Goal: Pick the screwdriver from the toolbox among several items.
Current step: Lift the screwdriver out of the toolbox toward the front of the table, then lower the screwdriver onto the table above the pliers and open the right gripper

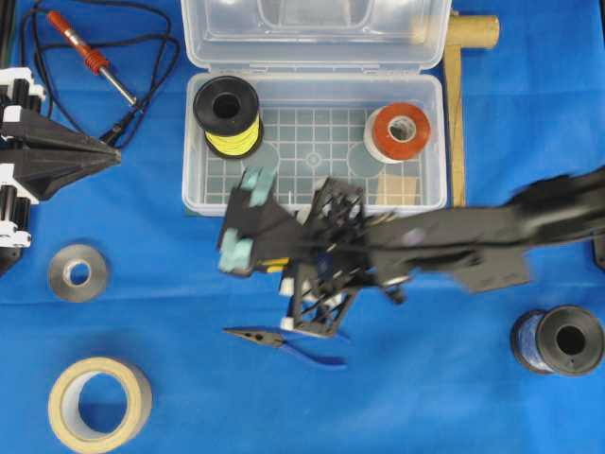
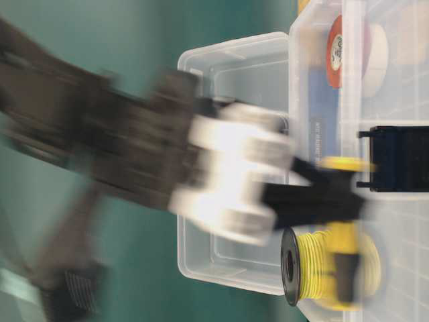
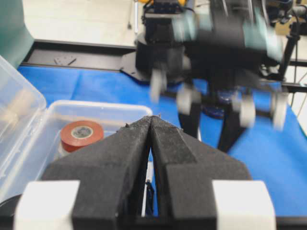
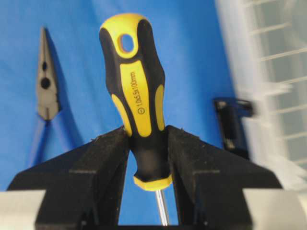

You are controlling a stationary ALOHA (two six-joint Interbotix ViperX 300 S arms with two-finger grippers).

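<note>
Blue bench cloth is showing under the right hand [image 4: 146, 139], which is clamping the screwdriver [image 4: 136, 96] by its handle, already outside the toolbox [image 1: 194, 180]. I'd keep that grip steady and carry it clear of the pliers [image 1: 284, 340]. Left hand [image 3: 151, 129] is sitting closed, holding nothing.

The screwdriver [image 4: 138, 91] has a yellow-and-black handle with a hanging hole at its free end and a thin silver shaft. The right pincer [image 4: 146, 143] clamps the lower handle between both black pads; the shaft runs back toward the wrist.

The toolbox [image 1: 194, 180] is a clear rectangular box, lid hinged open, black latch on the front wall, grid-patterned floor. It sits just beyond the right pincer.

Inside it, well apart from the pincer: a black spool of yellow wire [image 1: 228, 116], a red tape roll [image 1: 398, 131] with a white core, and a tan wooden block [image 1: 397, 188].
</note>
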